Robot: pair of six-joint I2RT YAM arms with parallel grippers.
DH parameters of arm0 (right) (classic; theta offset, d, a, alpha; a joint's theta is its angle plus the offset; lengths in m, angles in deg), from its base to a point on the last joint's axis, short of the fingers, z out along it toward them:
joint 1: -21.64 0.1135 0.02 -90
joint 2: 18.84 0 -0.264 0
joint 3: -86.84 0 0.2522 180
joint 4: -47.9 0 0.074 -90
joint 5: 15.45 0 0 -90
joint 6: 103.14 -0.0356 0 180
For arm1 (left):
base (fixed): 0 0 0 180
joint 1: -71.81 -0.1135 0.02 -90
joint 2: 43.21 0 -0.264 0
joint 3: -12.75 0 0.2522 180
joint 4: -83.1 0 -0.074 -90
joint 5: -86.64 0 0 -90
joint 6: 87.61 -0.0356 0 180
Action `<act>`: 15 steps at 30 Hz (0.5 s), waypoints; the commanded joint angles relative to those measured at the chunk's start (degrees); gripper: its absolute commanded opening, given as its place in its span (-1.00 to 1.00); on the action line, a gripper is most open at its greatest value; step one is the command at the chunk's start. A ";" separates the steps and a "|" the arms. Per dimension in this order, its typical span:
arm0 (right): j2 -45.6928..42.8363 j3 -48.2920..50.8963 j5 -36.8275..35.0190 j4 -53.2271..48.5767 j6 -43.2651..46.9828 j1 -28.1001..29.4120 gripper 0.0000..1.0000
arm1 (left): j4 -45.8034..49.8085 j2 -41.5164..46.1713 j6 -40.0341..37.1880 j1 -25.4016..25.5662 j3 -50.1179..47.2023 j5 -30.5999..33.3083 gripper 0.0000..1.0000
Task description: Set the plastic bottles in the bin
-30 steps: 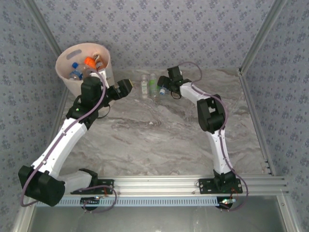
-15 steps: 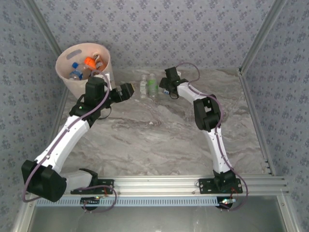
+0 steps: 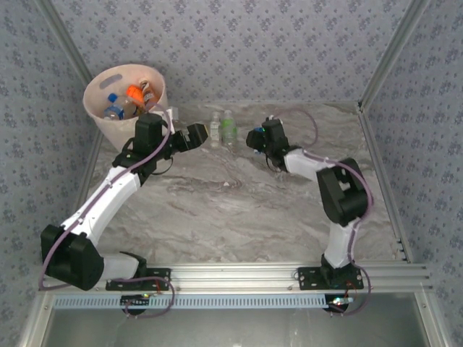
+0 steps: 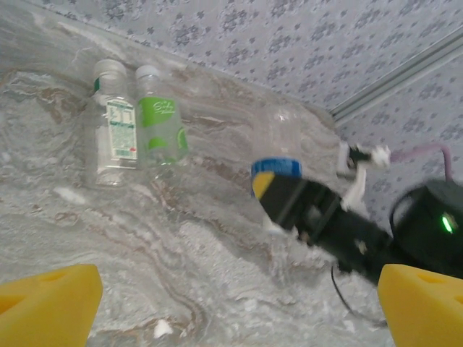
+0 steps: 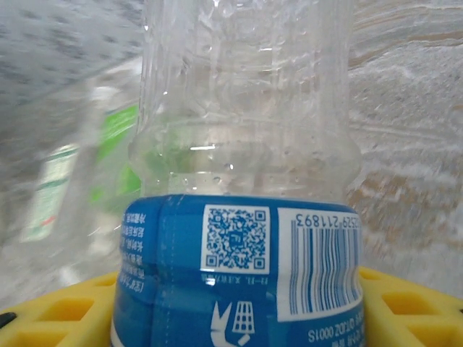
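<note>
Right gripper (image 3: 255, 139) has its yellow fingers (image 5: 405, 300) clamped on the clear plastic bottle with the blue label (image 5: 242, 181), pads pressing the label band, well to the right of the pale pink round plastic bin (image 3: 98, 108). That's the step in hand as I read it: bottle secured, and the carry to the bin comes next.

Left gripper (image 3: 197, 135) hovers just right of the bin, fingers (image 4: 47, 300) spread wide apart and holding nothing. It sits between the bin and the held bottle, so the right arm's straight line to the rim looks blocked. It would be best to sort that out first, either by letting the left arm clear off or by passing above it.

Two more lie side by side on the grey marbled table (image 3: 239, 217), between the bin and the right gripper: the clear plastic bottle with the white label (image 4: 116, 137) and the clear plastic bottle with the green label (image 4: 163, 126). The move should go up before it goes across, or the held bottle may knock them.

The grip sits around the middle of the bottle, and the clear body sticks out and could swing. A slow, steady carry suits it. The bin is tall and several bottles, one orange-labelled (image 3: 134, 92), already lie inside. The bottle needs to be above the rim and over the open middle before release, not at the edge.
</note>
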 commanded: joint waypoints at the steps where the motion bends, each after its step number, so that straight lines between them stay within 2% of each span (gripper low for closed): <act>1: -6.56 8.84 5.90 11.93 -0.63 0.99 0.04 | -6.17 -1.56 3.70 -0.02 -1.37 -3.36 0.96; 5: -14.40 14.99 12.03 14.59 3.92 2.48 0.04 | -9.85 -4.88 6.79 0.25 -1.13 -9.70 0.96; 9: -19.49 18.17 17.90 14.96 6.72 3.82 0.04 | -12.78 -6.39 8.19 1.85 -1.39 -11.07 0.96; 12: -21.36 18.76 22.22 15.06 8.82 4.87 0.04 | -15.35 -6.97 7.93 3.59 -0.91 -12.78 0.96; 15: -21.44 18.64 25.17 17.45 8.89 5.89 0.04 | -16.37 -7.47 7.12 5.83 -0.11 -11.76 0.96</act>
